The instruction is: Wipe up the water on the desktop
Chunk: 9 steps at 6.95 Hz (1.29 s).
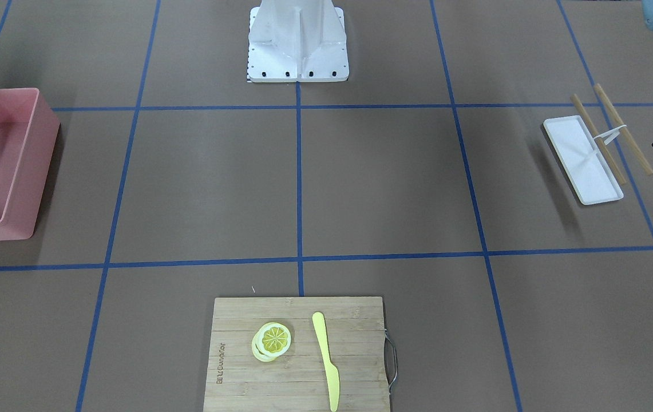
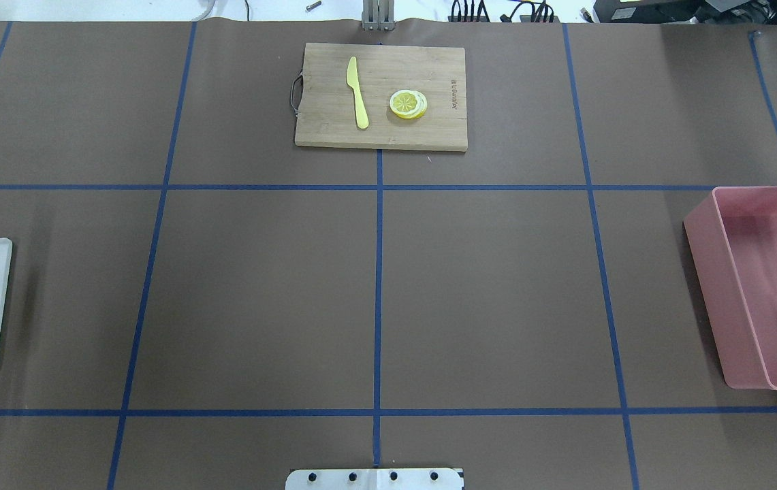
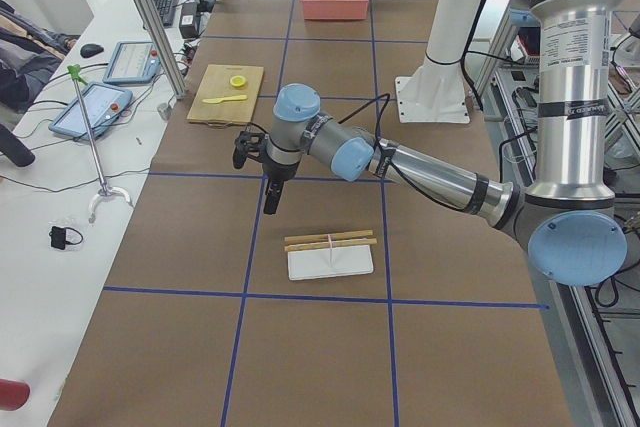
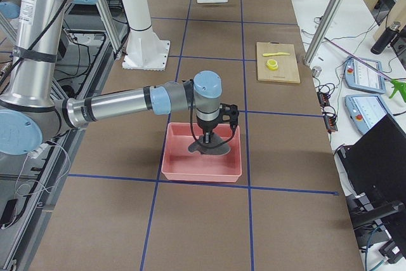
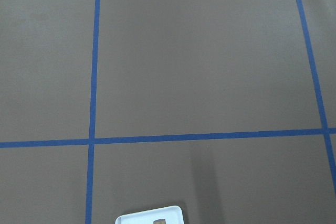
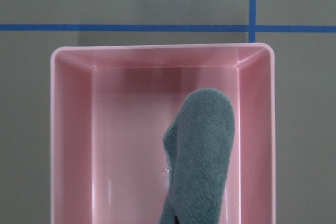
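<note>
The right arm is reaching out over the pink bin [image 4: 202, 174] at the robot's right end of the desk [image 2: 259, 292]. Its right fingers [image 4: 208, 136] are pointing straight down into the bin, pinching the top of a grey-green cloth [image 6: 202, 150] that is dangling limp above the bin floor. The wrist camera is barely showing the fingers themselves, so I am judging the closed grip from the way the cloth is hanging rather than lying flat. Holding it by one end is leaving most of the fabric free to drag across a surface. The brown desk with its blue tape grid is spreading wide between the two arms, and I am not making out any wet patch on it from here, so I cannot say which spot is to be wiped. At the other end the left arm is hovering with its left fingers [image 3: 271, 202] aimed down, near a white tray [image 3: 330, 263] with a pair of chopsticks [image 3: 330, 239] along one side. They are well apart from the cloth and seemingly parked out of the way, and I cannot tell whether they are spread or closed. At the far edge a cutting board [image 2: 429, 133] is carrying a lemon slice [image 2: 408, 104] and a yellow knife [image 2: 357, 92].
</note>
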Each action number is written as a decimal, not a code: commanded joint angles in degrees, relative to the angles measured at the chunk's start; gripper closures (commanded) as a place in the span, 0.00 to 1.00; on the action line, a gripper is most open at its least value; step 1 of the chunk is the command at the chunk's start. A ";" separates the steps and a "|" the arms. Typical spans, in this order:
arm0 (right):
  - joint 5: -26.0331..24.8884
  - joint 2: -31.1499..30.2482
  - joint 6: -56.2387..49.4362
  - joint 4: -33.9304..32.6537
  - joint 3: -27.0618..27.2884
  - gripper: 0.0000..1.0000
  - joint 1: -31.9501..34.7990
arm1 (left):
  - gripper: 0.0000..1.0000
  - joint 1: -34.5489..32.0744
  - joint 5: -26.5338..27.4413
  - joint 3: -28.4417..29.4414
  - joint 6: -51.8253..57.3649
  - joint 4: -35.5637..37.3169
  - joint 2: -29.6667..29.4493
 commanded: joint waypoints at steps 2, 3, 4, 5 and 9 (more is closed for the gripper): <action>0.11 0.11 -2.43 -0.33 -2.02 0.00 0.71 | 0.02 -0.44 0.00 0.40 3.05 0.00 0.73; 0.11 0.11 -3.04 -0.33 -2.10 0.00 0.71 | 0.02 -0.96 0.17 0.75 10.56 0.00 2.56; 0.11 0.19 -3.13 -0.33 -2.10 0.00 0.71 | 0.02 -3.49 0.09 1.45 16.73 1.74 3.80; 0.11 0.28 -3.13 -0.33 -2.28 0.00 0.71 | 0.02 -5.00 0.09 1.37 22.62 5.94 3.99; -0.85 0.11 -3.57 -0.24 -3.33 0.00 0.80 | 0.02 -10.02 -6.67 1.89 33.65 20.83 6.16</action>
